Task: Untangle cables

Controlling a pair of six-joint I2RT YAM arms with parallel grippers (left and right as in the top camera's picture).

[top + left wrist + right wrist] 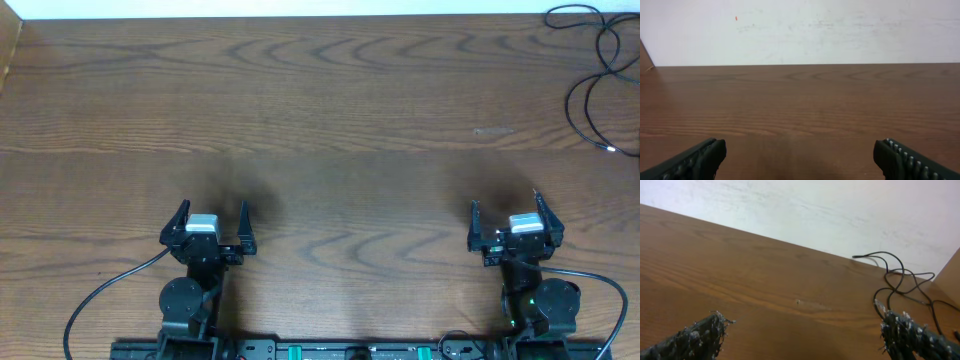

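Wood-grain table (320,100) bears thin black looped cables (569,104) far right.

Setting: looking like a robotics lab or test bench, not a home.
Bench: a bare wood-grain table (320,120) is filling the whole overhead view.
Hardware: a left arm (195,270) and a right arm (530,270) are sitting at the near edge, on a black mounting rail (330,350) with green fittings.
Wiring: thick black wires (130,272) are trailing off the grippers.
Stray item: thin black cables (600,70) are lying looped in the far right corner.
Backdrop: a plain, scuffed white wall (840,30) is standing right behind the table.
Right edge: a brown panel (951,270) is possibly forming a side wall; too little is showing.
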